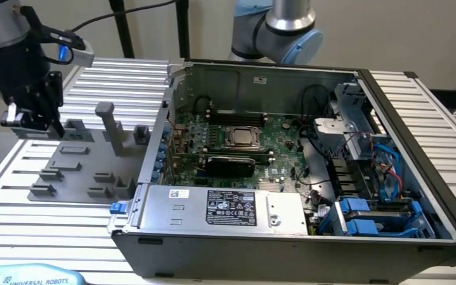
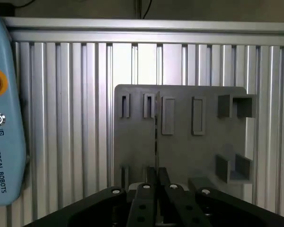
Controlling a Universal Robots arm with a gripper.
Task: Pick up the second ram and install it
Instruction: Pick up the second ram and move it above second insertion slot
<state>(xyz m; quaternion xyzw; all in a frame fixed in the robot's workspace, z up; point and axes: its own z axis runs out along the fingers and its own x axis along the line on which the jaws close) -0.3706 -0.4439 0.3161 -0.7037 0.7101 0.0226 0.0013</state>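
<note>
**A:** Left side first. What's your gripper [image 1: 31,123] doing?

**B:** At the exterior view's left your black gripper points down over the far corner of the grey plastic tray [image 1: 69,178]. The tray is matte, with moulded blocks, flat slots and one tall post.

**A:** Jaw state? Where's the ram?

**B:** In the wrist view your fingers [image 2: 146,194] are closed to a sliver on the second ram [image 2: 156,137]. It's a thin strip seen edge-on, running out above the tray.

**A:** Further right?

**B:** An open steel PC case [image 1: 252,80]. Inside are a green motherboard [image 1: 204,127], a square metal CPU socket [image 1: 244,138], a silver power supply [image 1: 228,208] and blue drive brackets [image 1: 370,222].
</note>
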